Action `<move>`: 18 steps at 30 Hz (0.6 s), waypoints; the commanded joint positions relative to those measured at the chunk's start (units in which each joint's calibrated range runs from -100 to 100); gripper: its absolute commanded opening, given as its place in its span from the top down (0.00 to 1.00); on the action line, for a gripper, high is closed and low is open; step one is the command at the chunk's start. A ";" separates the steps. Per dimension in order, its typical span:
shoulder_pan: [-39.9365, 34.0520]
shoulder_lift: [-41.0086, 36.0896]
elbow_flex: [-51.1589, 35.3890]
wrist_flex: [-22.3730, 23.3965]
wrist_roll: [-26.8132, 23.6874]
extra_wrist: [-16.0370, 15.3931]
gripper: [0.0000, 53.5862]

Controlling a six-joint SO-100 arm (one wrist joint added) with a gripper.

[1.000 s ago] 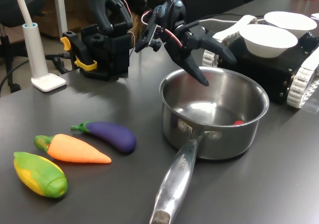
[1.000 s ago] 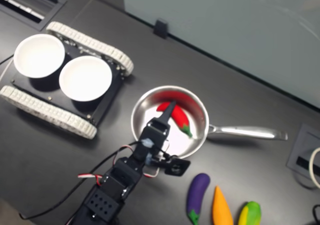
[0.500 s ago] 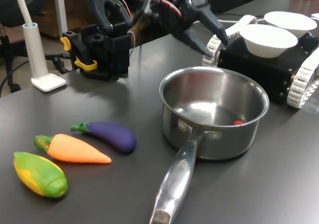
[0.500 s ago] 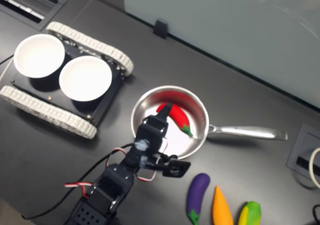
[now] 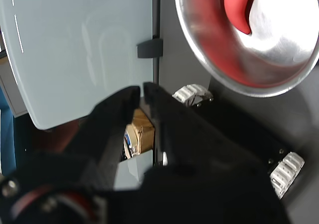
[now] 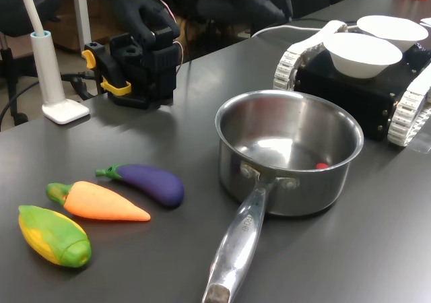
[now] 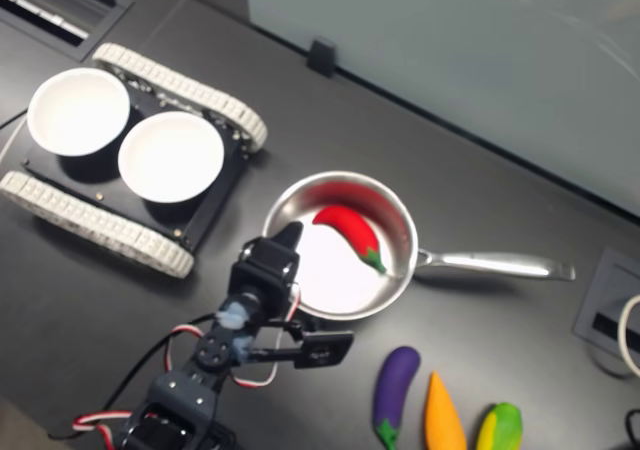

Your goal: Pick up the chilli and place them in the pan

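The chilli lies on the floor of the pan, red with its green stem toward the long handle. In the first exterior view only a red tip of the chilli shows over the pan's wall. My gripper hangs raised above the pan's rim on the side away from the handle, apart from the chilli. In the wrist view the gripper has its black jaws nearly touching with nothing between them, and the pan holds the chilli.
An eggplant, a carrot and a corn cob lie left of the pan in the first exterior view. Two white bowls sit on a tracked vehicle. A lamp base stands by the arm's base.
My gripper has risen out of the pan and pulled back toward the arm's base. The chilli stays lying in the pan.
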 commanded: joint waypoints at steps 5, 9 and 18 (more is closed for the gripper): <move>0.20 -7.51 -6.76 4.84 -0.63 -1.87 1.00; 1.23 -10.88 -5.58 6.89 -0.54 -2.54 1.00; 3.75 -18.39 0.51 10.90 -0.24 -5.65 1.00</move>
